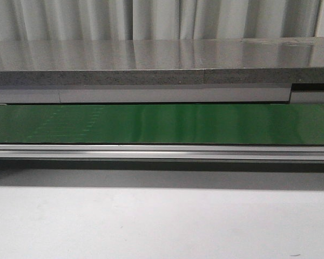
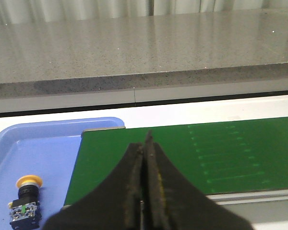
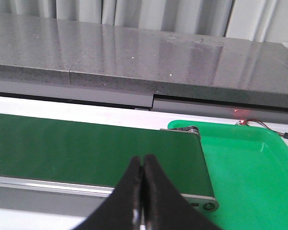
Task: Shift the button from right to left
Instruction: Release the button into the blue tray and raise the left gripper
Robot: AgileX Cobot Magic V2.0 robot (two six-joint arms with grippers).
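The button (image 2: 25, 202), with a round yellow cap on a dark blocky body with blue-green screw marks, lies in the blue tray (image 2: 43, 148) in the left wrist view. My left gripper (image 2: 145, 143) is shut and empty, over the green belt (image 2: 192, 153), apart from the button. My right gripper (image 3: 143, 160) is shut and empty, over the belt's other end (image 3: 86, 143) next to the green tray (image 3: 249, 172). Neither gripper shows in the front view, which shows only the belt (image 1: 162, 124).
A grey speckled counter (image 1: 151, 59) runs behind the belt. The belt's metal rail (image 1: 162, 152) runs along its near side, with a white tabletop (image 1: 151, 221) in front. The green tray holds nothing that shows; a wire (image 3: 261, 125) lies by its far rim.
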